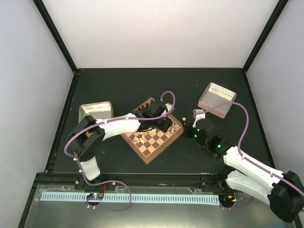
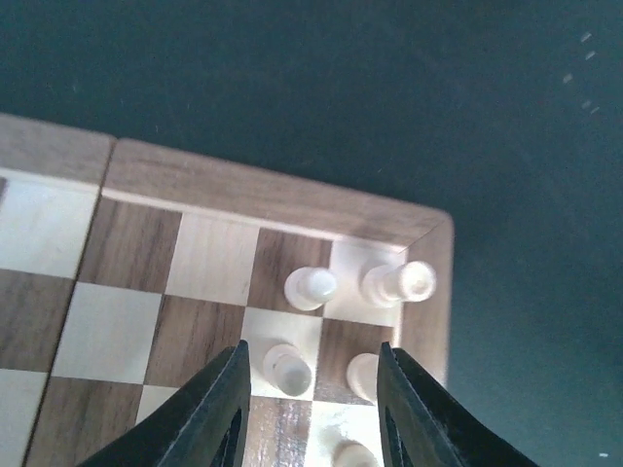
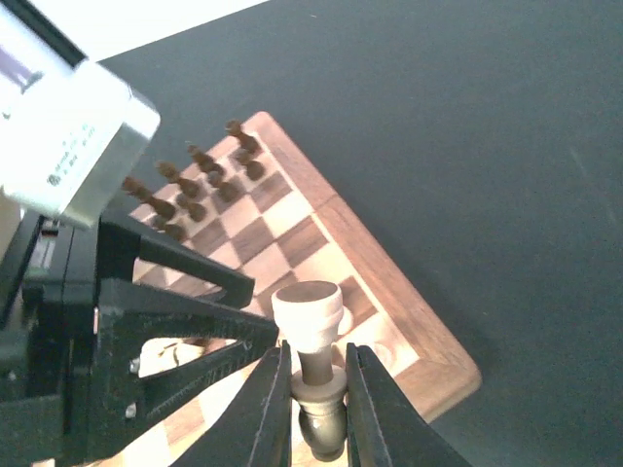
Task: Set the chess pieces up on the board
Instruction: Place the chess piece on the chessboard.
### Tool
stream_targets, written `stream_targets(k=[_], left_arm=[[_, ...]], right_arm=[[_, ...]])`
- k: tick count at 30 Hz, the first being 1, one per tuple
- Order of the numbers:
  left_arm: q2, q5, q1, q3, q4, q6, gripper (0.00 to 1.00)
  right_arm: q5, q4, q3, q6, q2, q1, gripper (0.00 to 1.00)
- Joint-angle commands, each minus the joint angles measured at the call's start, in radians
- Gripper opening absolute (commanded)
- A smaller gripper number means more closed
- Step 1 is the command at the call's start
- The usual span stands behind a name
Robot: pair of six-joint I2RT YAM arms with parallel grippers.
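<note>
The board (image 1: 153, 145) lies turned like a diamond at the table's middle. Several cream chess pieces (image 1: 142, 138) stand on it; dark pieces (image 3: 195, 180) stand at its far corner. My left gripper (image 1: 165, 124) hangs open over the board's right corner. In the left wrist view its jaws (image 2: 313, 375) straddle two cream pieces (image 2: 288, 368), with two more (image 2: 310, 288) beyond at the corner. My right gripper (image 3: 316, 375) is shut on a cream piece (image 3: 308, 309), base up, above the board's right edge (image 3: 428, 336); it also shows in the top view (image 1: 188, 129).
A yellowish metal tray (image 1: 96, 111) lies left of the board. A pinkish bin (image 1: 217, 99) stands at the back right. My left gripper's black frame (image 3: 146, 321) is close to the left of the held piece. Dark tabletop (image 1: 118, 85) surrounds the board.
</note>
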Motion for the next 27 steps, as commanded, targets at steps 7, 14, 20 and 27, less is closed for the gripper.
stream_targets(k=[7, 14, 20, 27], left_arm=[[-0.343, -0.048, 0.032, -0.093, -0.005, -0.114, 0.43], [-0.588, 0.094, 0.145, -0.199, 0.02, -0.28, 0.58], [-0.638, 0.372, 0.221, -0.243, 0.113, -0.32, 0.66], [-0.565, 0.587, 0.251, -0.221, 0.082, -0.309, 0.57]], right_arm=[[-0.359, 0.199, 0.022, -0.281, -0.066, -0.005, 0.15], [-0.561, 0.26, 0.126, -0.402, 0.05, -0.003, 0.16], [-0.672, 0.242, 0.228, -0.469, 0.184, 0.003, 0.16], [-0.737, 0.202, 0.312, -0.537, 0.29, 0.012, 0.16]])
